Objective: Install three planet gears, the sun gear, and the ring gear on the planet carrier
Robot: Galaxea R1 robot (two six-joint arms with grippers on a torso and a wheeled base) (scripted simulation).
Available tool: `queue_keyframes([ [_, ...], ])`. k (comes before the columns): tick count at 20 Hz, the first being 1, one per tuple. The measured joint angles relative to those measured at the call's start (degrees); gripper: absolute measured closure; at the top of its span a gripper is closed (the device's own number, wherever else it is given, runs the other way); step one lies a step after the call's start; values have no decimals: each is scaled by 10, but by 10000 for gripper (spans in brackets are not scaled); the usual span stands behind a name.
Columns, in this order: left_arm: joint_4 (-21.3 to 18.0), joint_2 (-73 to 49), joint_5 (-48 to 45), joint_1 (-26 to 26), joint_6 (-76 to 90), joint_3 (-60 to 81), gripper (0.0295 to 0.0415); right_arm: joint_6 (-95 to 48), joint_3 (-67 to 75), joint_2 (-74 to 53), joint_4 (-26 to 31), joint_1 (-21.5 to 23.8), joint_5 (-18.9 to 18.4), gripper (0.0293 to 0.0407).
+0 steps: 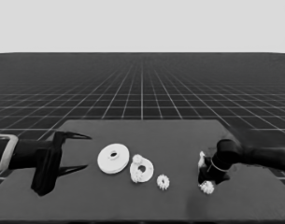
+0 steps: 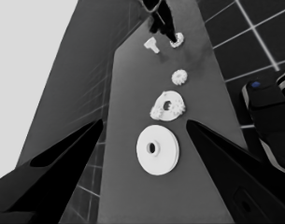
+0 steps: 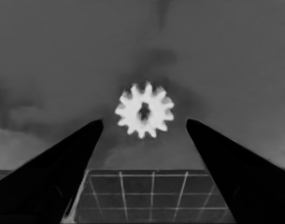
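Right claw (image 3: 144,122) spread apart, hovering over small white toothed planet gear (image 3: 144,111) near surface (image 1: 179,196) edge. Risk: off-centre closing flicks gear overboard. Left claw (image 1: 79,151) parked, apart.

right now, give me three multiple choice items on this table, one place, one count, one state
1. The right gripper is over: A the larger round part; B a gear at the table's right end; C the floor.
2. Gears lying off the smaller round part: A none; B two; C four.
3. The right gripper's fingers: A open; B shut on a gear; C shut on a disc.
1 B, the gear sits between its fingers. 2 B, that gear and one mid-table. 3 A, clear of the teeth. The left gripper waits open.
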Motion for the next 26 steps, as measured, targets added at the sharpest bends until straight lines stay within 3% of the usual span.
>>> queue_keyframes([
  [3,0,0,0,0,0,0,326,-7,-31,15,-28,-36,22,315],
  [8,0,0,0,0,0,0,326,-9,-39,19,-34,-43,27,315],
  [10,0,0,0,0,0,0,326,-9,-39,19,-35,-44,28,386],
  [18,0,0,0,0,0,0,326,-9,-39,19,-35,-43,28,388],
  [19,0,0,0,0,0,0,326,3,5,-1,6,2,-5,388],
  [21,0,0,0,0,0,0,326,9,33,-16,54,62,-33,388],
  [26,0,0,0,0,0,0,326,11,40,-19,80,91,-46,388],
])
